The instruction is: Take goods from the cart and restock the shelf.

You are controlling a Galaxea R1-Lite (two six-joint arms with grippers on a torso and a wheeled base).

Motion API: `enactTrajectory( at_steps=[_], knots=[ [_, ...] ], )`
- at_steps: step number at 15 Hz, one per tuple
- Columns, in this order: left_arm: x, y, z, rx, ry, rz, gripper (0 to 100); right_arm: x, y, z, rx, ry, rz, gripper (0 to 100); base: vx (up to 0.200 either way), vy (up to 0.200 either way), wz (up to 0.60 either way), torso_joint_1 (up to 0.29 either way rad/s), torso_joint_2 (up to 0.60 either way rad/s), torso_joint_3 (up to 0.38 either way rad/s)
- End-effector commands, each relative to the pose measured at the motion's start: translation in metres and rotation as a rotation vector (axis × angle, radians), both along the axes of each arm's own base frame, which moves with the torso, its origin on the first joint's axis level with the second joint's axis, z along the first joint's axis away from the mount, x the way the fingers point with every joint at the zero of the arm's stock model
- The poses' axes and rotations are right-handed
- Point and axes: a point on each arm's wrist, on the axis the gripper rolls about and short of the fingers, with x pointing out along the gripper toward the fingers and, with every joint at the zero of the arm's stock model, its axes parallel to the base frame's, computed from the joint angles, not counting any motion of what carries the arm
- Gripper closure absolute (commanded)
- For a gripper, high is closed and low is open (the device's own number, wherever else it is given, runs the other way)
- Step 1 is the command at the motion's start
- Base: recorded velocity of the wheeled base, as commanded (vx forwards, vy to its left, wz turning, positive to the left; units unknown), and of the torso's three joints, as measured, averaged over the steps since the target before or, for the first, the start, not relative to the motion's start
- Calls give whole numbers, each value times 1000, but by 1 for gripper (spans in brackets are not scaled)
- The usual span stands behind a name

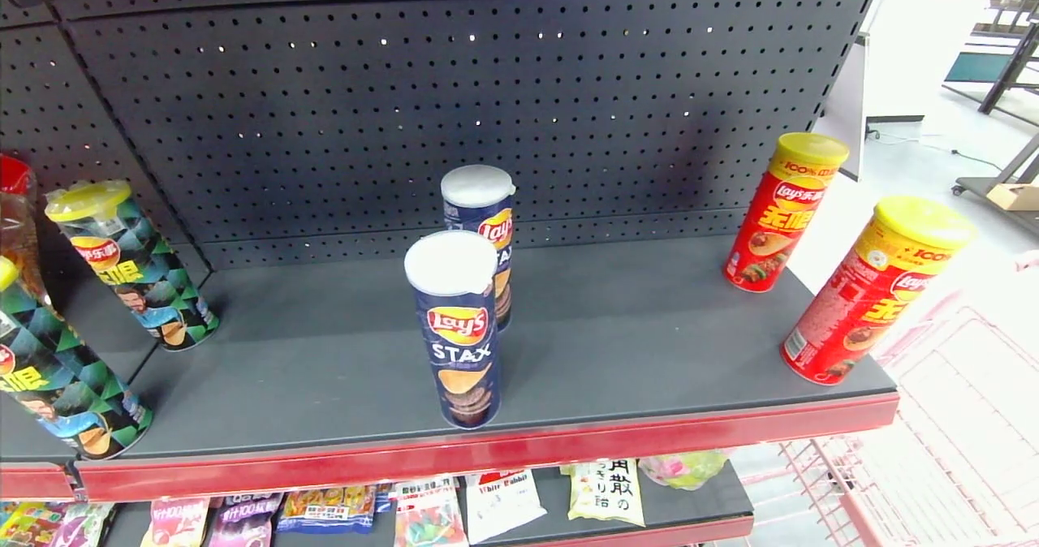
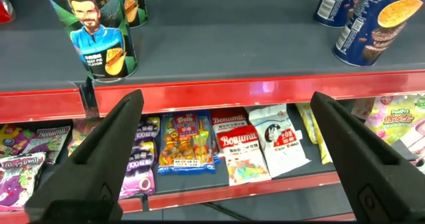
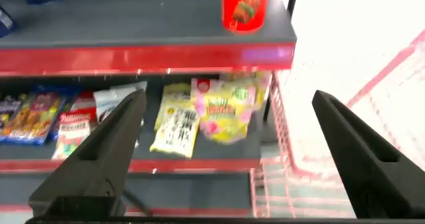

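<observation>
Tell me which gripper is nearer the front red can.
Right. The right gripper hangs below and in front of the front red can; the left gripper is farther left, below the teal can.

The left hand (image 2: 226, 161) stands wide open, its two dark, wedge-shaped fingers (image 2: 99, 164) spread far apart with nothing gripped between them; they narrow toward their tips and point forward, held roughly level. The right hand (image 3: 222, 161) takes the same pose: its two dark fingers (image 3: 362, 161) are parted just as widely, tips forward, and nothing is gripped between them. Both hands hang free in the air
</observation>
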Motion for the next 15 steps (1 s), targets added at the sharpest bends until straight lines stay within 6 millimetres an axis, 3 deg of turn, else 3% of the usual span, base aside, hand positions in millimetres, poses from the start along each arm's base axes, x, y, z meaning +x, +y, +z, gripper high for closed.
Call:
enactTrajectory(
  at_steps=[1,3,5,15],
  knots=[
    [0,0,0,-2,1,0,0,-4,0,-4,-19,-73,1,0,0,0,0,0,0,0],
    [0,0,0,0,1,0,0,-3,0,-5,12,-91,-6,0,0,0,0,0,0,0],
    [0,0,0,0,1,0,0,-1,0,-8,-74,-98,-11,0,0,0,0,0,0,0],
    [0,0,0,-2,-1,2,0,1,-2,-11,-12,-93,-77,0,0,0,0,0,0,0]
  ],
)
